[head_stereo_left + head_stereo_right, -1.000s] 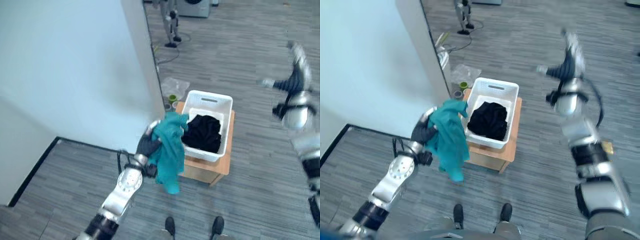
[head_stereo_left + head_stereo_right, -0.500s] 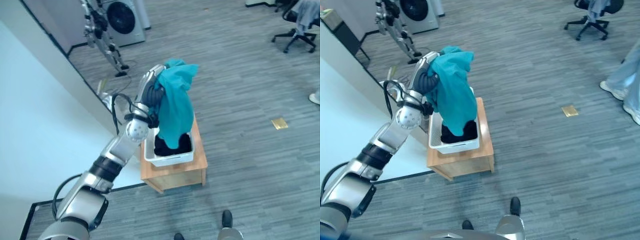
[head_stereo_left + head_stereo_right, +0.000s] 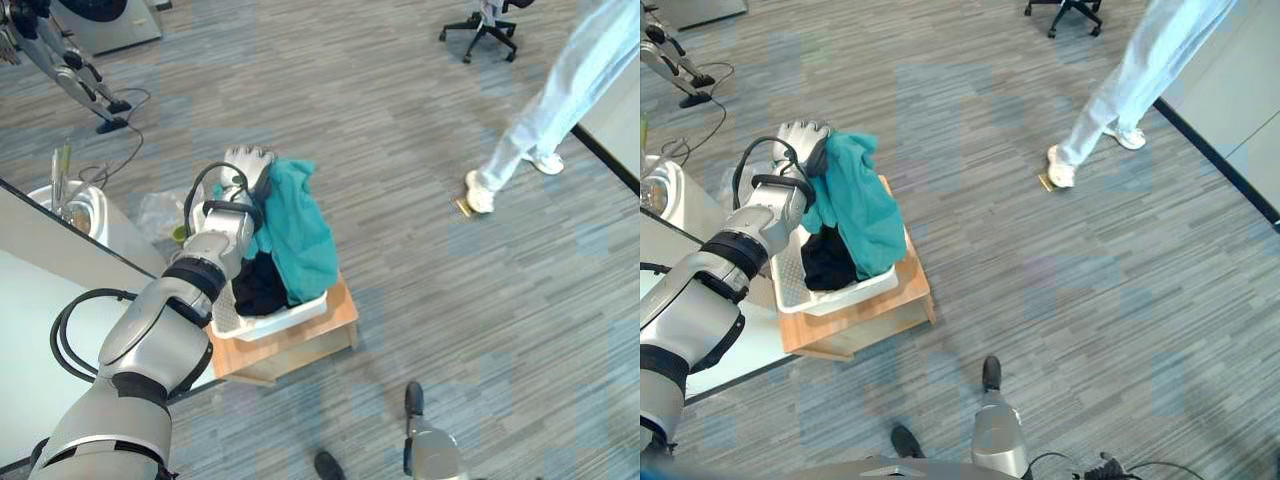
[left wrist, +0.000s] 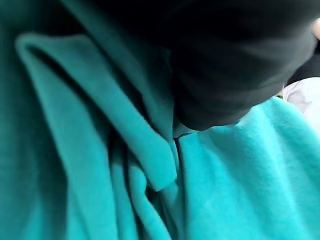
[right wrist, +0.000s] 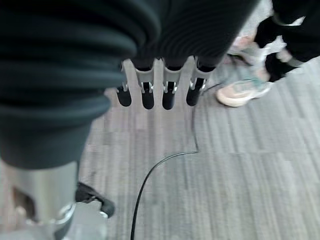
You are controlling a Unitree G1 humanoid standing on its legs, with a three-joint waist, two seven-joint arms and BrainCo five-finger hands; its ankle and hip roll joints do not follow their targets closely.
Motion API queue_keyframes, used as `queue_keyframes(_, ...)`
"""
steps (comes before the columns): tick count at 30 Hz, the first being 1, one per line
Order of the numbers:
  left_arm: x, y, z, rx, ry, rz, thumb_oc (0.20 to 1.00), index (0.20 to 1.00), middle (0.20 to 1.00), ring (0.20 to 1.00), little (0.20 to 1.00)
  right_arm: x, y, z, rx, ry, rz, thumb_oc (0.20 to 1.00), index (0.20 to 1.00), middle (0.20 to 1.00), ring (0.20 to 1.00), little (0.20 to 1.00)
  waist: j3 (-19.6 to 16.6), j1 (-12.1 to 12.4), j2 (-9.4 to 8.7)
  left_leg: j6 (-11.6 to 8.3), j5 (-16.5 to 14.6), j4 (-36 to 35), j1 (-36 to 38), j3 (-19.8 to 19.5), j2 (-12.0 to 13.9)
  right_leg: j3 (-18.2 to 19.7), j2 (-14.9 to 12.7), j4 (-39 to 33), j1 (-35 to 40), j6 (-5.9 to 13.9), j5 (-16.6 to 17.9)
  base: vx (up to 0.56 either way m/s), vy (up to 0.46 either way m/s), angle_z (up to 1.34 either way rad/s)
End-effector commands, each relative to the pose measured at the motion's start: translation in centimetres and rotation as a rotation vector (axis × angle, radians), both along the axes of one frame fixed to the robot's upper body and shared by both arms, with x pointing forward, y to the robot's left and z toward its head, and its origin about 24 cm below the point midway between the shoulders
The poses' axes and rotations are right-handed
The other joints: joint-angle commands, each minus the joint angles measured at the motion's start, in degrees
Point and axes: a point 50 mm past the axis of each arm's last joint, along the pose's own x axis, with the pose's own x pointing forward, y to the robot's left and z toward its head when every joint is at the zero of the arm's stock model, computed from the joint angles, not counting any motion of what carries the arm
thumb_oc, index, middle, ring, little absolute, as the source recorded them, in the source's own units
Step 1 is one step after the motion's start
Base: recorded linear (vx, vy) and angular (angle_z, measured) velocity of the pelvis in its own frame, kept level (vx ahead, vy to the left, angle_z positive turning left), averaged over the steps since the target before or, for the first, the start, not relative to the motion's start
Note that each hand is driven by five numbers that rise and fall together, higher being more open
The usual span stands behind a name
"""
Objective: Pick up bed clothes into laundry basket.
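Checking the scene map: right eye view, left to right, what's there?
Left hand → teal cloth draped over the white laundry basket → person's legs.

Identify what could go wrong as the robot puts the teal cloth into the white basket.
Much of the teal cloth drapes over the white basket's rim, so it may slide out once the left hand lets go. The basket sits near the edge of a small wooden stand; a downward push could tip it. A person walks nearby.
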Motion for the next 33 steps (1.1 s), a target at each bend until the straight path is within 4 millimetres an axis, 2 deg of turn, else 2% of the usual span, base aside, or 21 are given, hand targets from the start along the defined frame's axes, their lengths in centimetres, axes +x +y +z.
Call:
queue_keyframes(1,0.6,0.4,8.0,0.14,-0.215,0.067,0.2,0.2,0.2,0.2,0.2,-0.3,0.0,-0.1,-0.004,0.008,-0.019,1.0,1.0,1.0,1.0,1.0,0.1,0.88,-1.34,-3.46,0.43,0.39,-0.82,-3.02,1.97,-0.4,-8.39,1.76,8.53,9.27,0.72,0.0,0.035,0.11)
queue_keyframes(4,0.8,0.5,7.0,0.226,-0.158,0.088,0.2,0.2,0.2,0.2,0.2,1.3,0.5,0.0,0.004,-0.029,0.013,1.0,1.0,1.0,1.0,1.0,0.89,1.24,-1.78,-3.4,0.74,0.39,-1.93,-2.66,2.35,-0.66,-8.16,1.65,7.1,9.27,0.91,-0.01,0.032,0.09)
queue_keyframes(9,0.8,1.4,6.0,0.224,-0.113,0.125,0.2,0.2,0.2,0.2,0.2,2.5,1.3,-0.1,0.022,-0.047,0.029,1.0,1.0,1.0,1.0,1.0,2.49,2.2,-3.07,-3.77,1.93,0.39,-4.66,-2.27,3.57,-0.91,-7.79,1.28,4.72,9.27,1.52,-0.02,-0.002,-0.01)
queue_keyframes(12,0.6,2.3,6.3,0.26,-0.104,0.149,0.2,0.2,0.2,0.2,0.2,2.8,1.5,-0.2,0.027,-0.056,0.019,1.0,1.0,1.0,1.0,1.0,3.17,2.65,-3.73,-3.97,2.7,0.39,-6.65,-1.99,4.3,-1.45,-7.51,0.98,2.78,9.27,2.23,-0.02,-0.003,-0.12)
queue_keyframes(13,0.5,3.0,6.5,0.28,-0.096,0.17,0.2,0.2,0.2,0.2,0.2,2.5,1.5,-0.2,0.029,-0.05,0.012,1.0,1.0,1.0,1.0,1.0,3.31,2.9,-3.72,-4.4,1.53,0.39,-6.88,-2.77,4.7,-1.32,-7.23,0.89,2.53,9.27,1.43,0.05,0.017,-0.12)
queue_keyframes(14,0.4,3.3,6.7,0.288,-0.098,0.177,0.282,0.282,0.282,0.282,0.282,2.5,1.6,-0.2,0.032,-0.05,0.01,1.0,1.0,1.0,1.0,1.0,3.49,3.03,-3.89,-4.46,1.65,0.39,-7.49,-2.75,4.85,-1.53,-7.22,0.81,2.08,9.27,1.57,0.03,0.008,-0.11)
queue_keyframes(15,0.0,4.9,6.8,0.301,-0.083,0.22,1.0,1.0,1.0,1.0,1.0,2.4,1.7,-0.3,0.037,-0.049,0.006,1.0,1.0,1.0,1.0,1.0,3.89,3.28,-4.14,-4.76,2.29,0.39,-9.01,-2.53,5.6,-1.99,-7.29,0.69,0.61,9.27,2.04,-0.04,-0.004,-0.07)
queue_keyframes(17,-0.4,6.0,7.4,0.293,-0.091,0.248,1.0,1.0,1.0,1.0,1.0,2.4,1.8,-0.4,0.048,-0.051,-0.008,1.0,1.0,1.0,1.0,1.0,4.28,3.56,-4.37,-5.0,2.67,0.39,-10.39,-2.41,6.18,-2.4,-7.38,0.69,-0.76,9.27,2.66,-0.03,-0.003,-0.08)
queue_keyframes(19,-0.4,6.1,7.4,0.293,-0.091,0.249,1.0,1.0,1.0,1.0,1.0,2.4,1.8,-0.4,0.049,-0.052,-0.007,1.0,1.0,1.0,1.0,1.0,4.16,3.5,-4.38,-5.0,2.71,0.39,-10.57,-2.42,6.19,-2.4,-7.37,0.69,-0.93,9.27,2.69,-0.02,-0.001,-0.02)
queue_keyframes(20,-0.8,7.1,7.9,0.225,-0.11,0.272,1.0,1.0,1.0,1.0,1.0,2.5,2.4,-0.5,0.08,-0.064,-0.018,1.0,1.0,1.0,1.0,1.0,4.77,3.53,-4.89,-5.3,3.28,0.39,-12.39,-2.76,6.8,-2.74,-7.58,0.69,-2.35,9.27,2.96,-0.03,0.003,0.03)
queue_keyframes(21,-0.8,7.2,7.9,0.223,-0.111,0.272,1.0,1.0,1.0,1.0,1.0,2.5,2.4,-0.5,0.079,-0.064,-0.018,1.0,1.0,1.0,1.0,1.0,4.72,3.46,-4.84,-5.31,3.3,0.39,-12.45,-2.78,6.8,-2.76,-7.57,0.69,-2.39,9.27,2.96,-0.04,-0.002,0.08)
queue_keyframes(22,-1.0,7.7,7.5,0.116,-0.125,0.282,1.0,1.0,1.0,1.0,1.0,2.6,2.5,-0.5,0.084,-0.067,-0.019,1.0,1.0,1.0,1.0,1.0,4.9,3.51,-5.07,-5.36,3.43,0.39,-12.73,-2.79,6.96,-3.0,-7.6,0.69,-2.4,9.27,2.91,-0.01,-0.024,0.12)
queue_keyframes(23,-1.0,7.8,6.9,-0.091,-0.162,0.275,1.0,1.0,1.0,1.0,1.0,2.8,2.9,-0.6,0.097,-0.075,-0.028,1.0,1.0,1.0,1.0,1.0,5.02,3.67,-5.38,-5.46,3.56,0.39,-12.82,-2.8,7.16,-3.46,-7.82,0.69,-2.15,9.27,2.7,-0.01,-0.038,0.07)
queue_keyframes(24,-0.7,6.6,6.4,-0.303,-0.215,0.222,1.0,1.0,1.0,1.0,1.0,3.1,3.1,-0.5,0.104,-0.089,-0.032,1.0,1.0,1.0,1.0,1.0,5.31,3.97,-5.68,-5.53,3.42,0.39,-12.49,-2.98,7.2,-3.92,-8.1,0.69,-1.4,9.27,2.48,-0.01,-0.04,0.06)
queue_keyframes(26,-0.3,4.9,4.5,-0.542,-0.221,0.157,1.0,1.0,1.0,1.0,1.0,3.2,2.9,-0.4,0.097,-0.106,-0.037,1.0,1.0,1.0,1.0,1.0,5.55,4.46,-5.69,-5.45,3.15,0.39,-11.59,-2.95,7.09,-4.82,-8.71,0.69,0.02,9.27,2.24,-0.03,-0.007,0.13)
queue_keyframes(27,-0.2,3.1,3.4,-0.756,-0.236,0.063,1.0,1.0,1.0,1.0,1.0,3.2,3.0,-0.4,0.097,-0.113,-0.037,1.0,1.0,1.0,1.0,1.0,5.34,5.25,-5.64,-5.23,2.7,0.39,-10.49,-2.8,6.47,-5.99,-9.26,0.79,1.42,9.27,1.93,-0.01,0.029,0.12)
queue_keyframes(28,-0.4,2.1,2.7,-0.885,-0.237,-0.003,1.0,1.0,1.0,1.0,1.0,3.1,3.0,-0.4,0.091,-0.117,-0.035,1.0,1.0,1.0,1.0,1.0,5.1,5.73,-5.32,-5.07,2.5,0.39,-9.66,-2.75,6.05,-6.6,-9.54,0.87,2.47,9.27,1.71,0.0,0.0,0.0)
queue_keyframes(29,-0.4,2.2,2.5,-0.89,-0.234,0.0,1.0,1.0,1.0,1.0,1.0,3.0,2.8,-0.3,0.088,-0.113,-0.034,1.0,1.0,1.0,1.0,1.0,5.07,5.64,-5.18,-5.08,2.45,0.39,-9.48,-2.78,6.06,-6.64,-9.53,0.86,2.67,9.27,1.69,0.02,0.02,-0.03)
queue_keyframes(30,-0.6,0.2,1.4,-1.043,-0.221,-0.103,1.0,1.0,1.0,1.0,1.0,3.3,2.9,-0.3,0.084,-0.124,-0.031,1.0,1.0,1.0,1.0,1.0,4.81,6.14,-5.03,-4.88,2.19,0.39,-8.85,-2.94,5.59,-7.17,-9.72,0.98,3.49,9.27,1.36,0.1,0.024,-0.04)
queue_keyframes(31,-1.6,-2.3,-0.8,-1.239,-0.154,-0.226,1.0,1.0,1.0,1.0,1.0,3.6,2.1,0.1,0.056,-0.127,-0.011,1.0,1.0,1.0,1.0,1.0,3.66,6.61,-4.22,-4.57,1.57,0.39,-7.21,-3.56,4.76,-7.35,-9.93,1.01,5.55,9.27,0.43,0.06,0.024,0.11)
queue_keyframes(33,-3.2,-5.0,-2.7,-1.433,-0.099,-0.364,1.0,1.0,1.0,1.0,1.0,4.3,0.9,0.8,0.011,-0.151,0.016,1.0,1.0,1.0,1.0,1.0,2.97,6.45,-3.45,-3.83,2.41,0.39,-6.5,-4.33,3.83,-6.57,-10.04,1.09,6.91,9.27,-0.68,0.04,0.015,0.26)
